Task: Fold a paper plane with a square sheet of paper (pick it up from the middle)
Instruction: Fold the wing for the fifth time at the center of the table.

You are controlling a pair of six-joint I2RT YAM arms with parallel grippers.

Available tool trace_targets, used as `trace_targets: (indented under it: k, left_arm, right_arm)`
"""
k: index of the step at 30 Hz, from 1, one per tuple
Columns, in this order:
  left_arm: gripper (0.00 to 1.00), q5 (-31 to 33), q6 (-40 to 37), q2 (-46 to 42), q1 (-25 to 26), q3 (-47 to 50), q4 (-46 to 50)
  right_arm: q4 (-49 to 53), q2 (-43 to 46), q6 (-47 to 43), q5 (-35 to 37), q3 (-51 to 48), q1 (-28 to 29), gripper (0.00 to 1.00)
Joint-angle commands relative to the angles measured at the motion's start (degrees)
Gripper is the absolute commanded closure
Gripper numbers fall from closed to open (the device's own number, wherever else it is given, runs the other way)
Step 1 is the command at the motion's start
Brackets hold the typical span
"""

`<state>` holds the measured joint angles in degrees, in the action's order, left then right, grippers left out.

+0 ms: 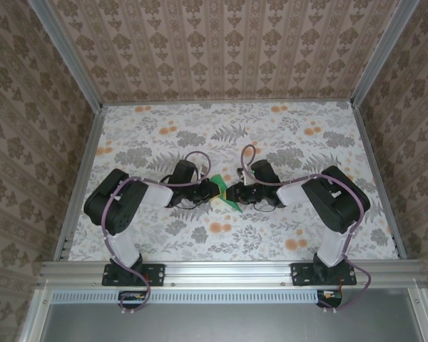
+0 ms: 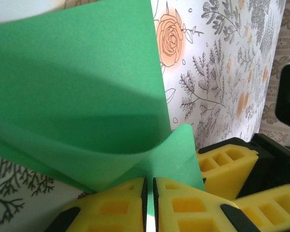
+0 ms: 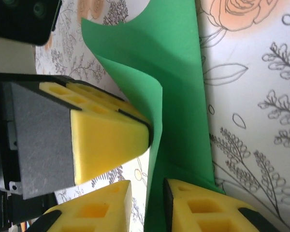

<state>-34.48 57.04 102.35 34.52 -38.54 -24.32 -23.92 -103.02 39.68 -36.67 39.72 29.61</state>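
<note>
Left wrist: left fingers (image 2: 183, 205) nearest the lens, pressed together on an edge of the square sheet of paper (image 2: 77, 92); the sheet curls upward, so probably thin, limp, easily creased. Right wrist: right fingers (image 3: 198, 210) slightly apart; sheet stands between them, touching one. Top view: sheet at desk (image 1: 307, 135) centre, between both arms; best taken near the edges, lightly.

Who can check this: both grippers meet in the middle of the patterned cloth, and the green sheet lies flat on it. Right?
Wrong on flat: the green sheet is bent, curling up off the patterned cloth, as the left wrist view shows. The left gripper and right gripper do meet in the middle.
</note>
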Motion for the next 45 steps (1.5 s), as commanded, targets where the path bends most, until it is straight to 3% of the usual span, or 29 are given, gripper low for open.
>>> trace_targets:
  k: [1,9,15,25,35,45]
  left_arm:
    - [0.86,1.33,-1.79,1.32,0.28,-1.62,4.23]
    - [0.86,1.18,-1.93,1.61,0.33,-1.86,4.89]
    - [0.86,0.77,-2.25,1.48,0.28,-2.19,5.14]
    - [0.86,0.59,-3.03,1.06,0.28,-2.63,6.55]
    - [0.81,-1.99,-2.99,-2.15,0.37,-3.36,3.54]
    - [0.77,-3.37,-2.55,-4.47,2.53,-2.0,2.97]
  right_arm:
    - [8.09,3.44,-6.58,0.38,1.4,-0.12,0.71]
    - [16.54,4.88,-12.55,2.63,2.7,1.07,0.71]
    - [15.65,3.88,-11.46,3.55,1.83,1.32,0.82]
    - [11.88,3.46,-6.93,-0.33,0.35,1.15,0.78]
    - [14.91,-0.11,-6.28,0.49,0.69,1.2,0.87]
    - [17.11,-0.99,-6.15,2.38,1.4,1.24,0.84]
